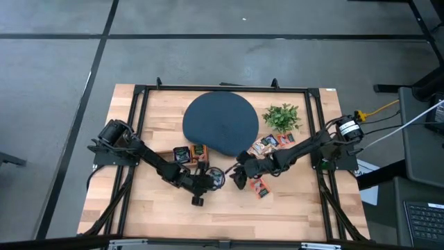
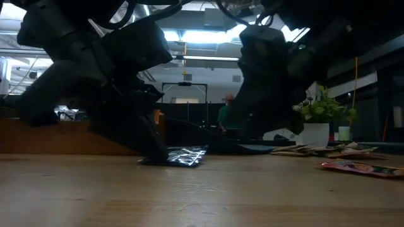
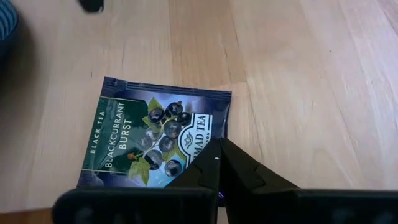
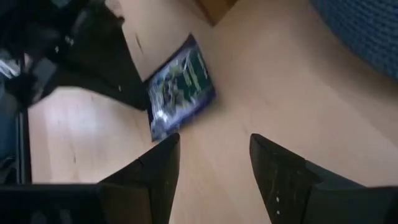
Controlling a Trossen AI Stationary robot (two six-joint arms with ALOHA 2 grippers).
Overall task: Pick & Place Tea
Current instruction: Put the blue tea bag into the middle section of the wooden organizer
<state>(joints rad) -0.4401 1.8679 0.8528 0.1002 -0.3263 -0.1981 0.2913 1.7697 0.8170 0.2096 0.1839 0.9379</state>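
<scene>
Blue sachet [image 3: 158, 140] reading "BLACKCURRANT BURST" lies flat on the worktop [image 3: 298, 74], edge beneath the clenched left claw [image 3: 219, 163]; right claw [image 4: 211, 163] released.

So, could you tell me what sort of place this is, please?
Probably a robotics lab or workshop: a pale wooden table in a black metal frame on grey concrete floor, with bright ceiling lights behind.

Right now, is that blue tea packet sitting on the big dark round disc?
No, the blue tea packet lies flat on the bare wooden table, with one edge beneath the left gripper.
</scene>
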